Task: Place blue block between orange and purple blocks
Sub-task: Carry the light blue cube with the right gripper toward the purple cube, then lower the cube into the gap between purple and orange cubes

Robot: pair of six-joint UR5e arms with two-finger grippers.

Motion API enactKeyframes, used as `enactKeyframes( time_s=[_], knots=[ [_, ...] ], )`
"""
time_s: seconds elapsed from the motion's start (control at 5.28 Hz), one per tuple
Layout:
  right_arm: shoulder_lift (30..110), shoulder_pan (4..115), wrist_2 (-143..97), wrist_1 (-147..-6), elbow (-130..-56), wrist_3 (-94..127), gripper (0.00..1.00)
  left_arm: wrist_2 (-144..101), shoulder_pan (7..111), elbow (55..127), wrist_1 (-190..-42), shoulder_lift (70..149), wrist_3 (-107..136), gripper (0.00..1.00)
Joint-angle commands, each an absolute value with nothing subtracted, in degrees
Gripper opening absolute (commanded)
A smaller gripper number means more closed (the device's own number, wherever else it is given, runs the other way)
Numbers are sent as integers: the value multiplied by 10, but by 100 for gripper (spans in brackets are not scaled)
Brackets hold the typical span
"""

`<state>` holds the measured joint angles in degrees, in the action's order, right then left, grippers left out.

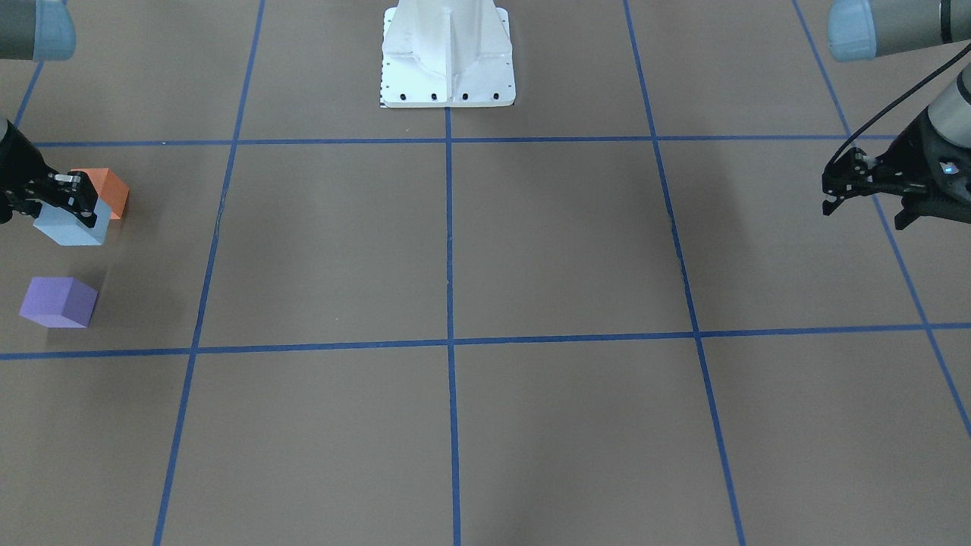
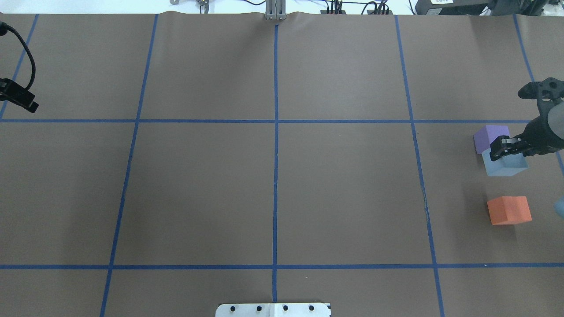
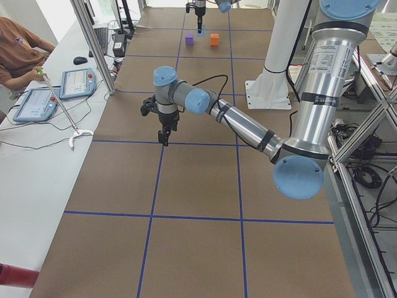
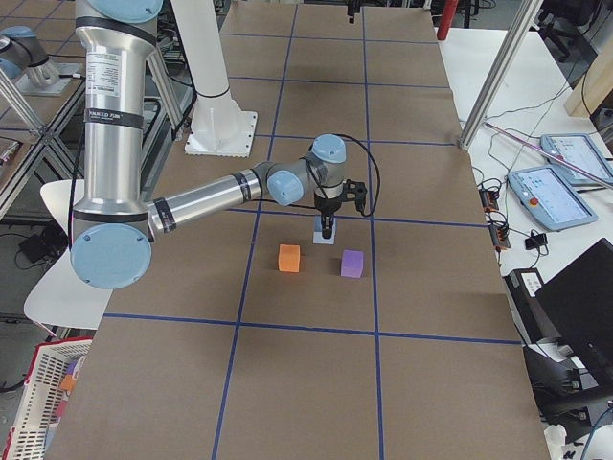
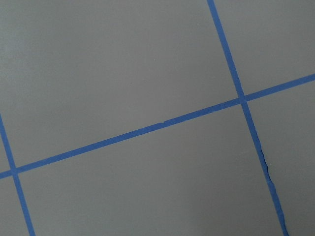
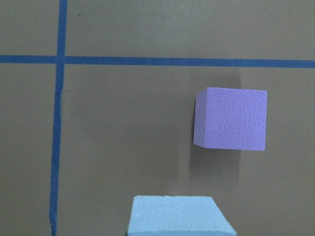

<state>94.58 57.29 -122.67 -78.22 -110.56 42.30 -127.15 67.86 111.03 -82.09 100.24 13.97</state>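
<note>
Your right gripper [image 2: 506, 152] clamps the pale blue foam cube [image 2: 506, 167] — purple foam cube [image 2: 490, 136] at 11 o'clock, orange foam cube [image 2: 509, 210] at 6, seen overhead. Left gripper [image 1: 865, 212] — jaws spread.

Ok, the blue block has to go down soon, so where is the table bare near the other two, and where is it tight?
Bare: the strip between the orange block and the purple block, below the blue block in the right gripper, and the wide table centre past the tape line. Tight: only beside those blocks.
</note>
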Motion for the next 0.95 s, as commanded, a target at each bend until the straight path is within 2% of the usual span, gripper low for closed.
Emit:
enactKeyframes(
  time_s=[0.0, 0.76],
  knots=[
    [938, 572, -1228, -763, -1070, 423, 0, -1272, 679, 1109, -820, 1003, 141, 100],
    [926, 570, -1226, -761, -1015, 422, 0, -1269, 678, 1111, -821, 1003, 141, 100]
  ],
)
